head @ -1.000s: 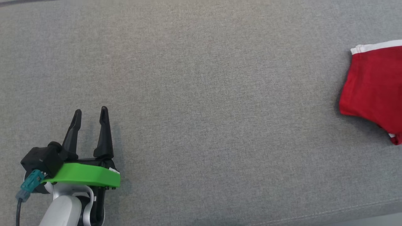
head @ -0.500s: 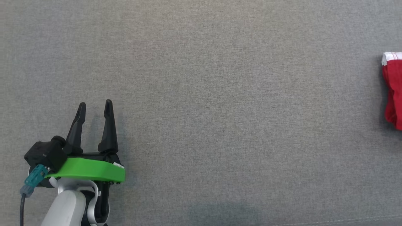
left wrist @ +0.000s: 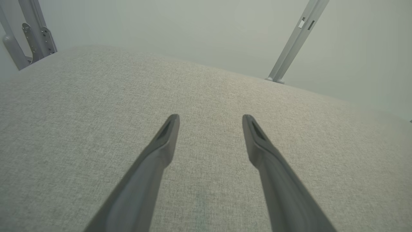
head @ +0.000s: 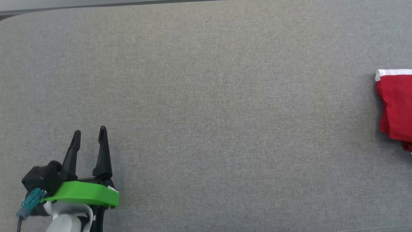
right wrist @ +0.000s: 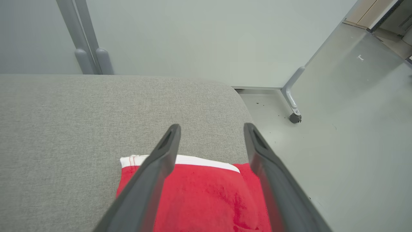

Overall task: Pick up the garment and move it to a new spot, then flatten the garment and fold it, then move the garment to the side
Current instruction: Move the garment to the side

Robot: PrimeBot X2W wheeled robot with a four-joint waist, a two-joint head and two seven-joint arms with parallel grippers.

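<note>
**Folded garment set down at the bench's right edge; right gripper released above it**

Findings. The red garment (head: 395, 106), with a white band (right wrist: 193, 159) along its far side, lay in a compact, folded bundle on the grey fabric-covered bench (head: 206, 96). It sat close to the right edge, near the rounded far right corner. In the right wrist view the floor (right wrist: 338, 129) and a castor (right wrist: 294, 118) showed just beyond that edge.

The right gripper (right wrist: 211, 126) was poised over the garment with its fingers (right wrist: 151, 183) spread wide apart and nothing clamped. Whether the fingers touched the cloth could not be told. The left gripper (head: 90, 130) was over bare bench near the near left corner, well apart from the garment, fingers likewise apart and empty.

Assessment. The move to the side appeared essentially complete, and the step in hand was judged to be a clean release and withdrawal.

Recommendations.
- The right gripper should lift straight up before pulling back, so that neither finger catches a layer and opens the fold.
- The fingers should be kept spread until clear of the cloth.
- The garment's right side should be checked for overhang, since it lay near the edge and could slide to the floor.
- The left gripper has no cause to intervene.
</note>
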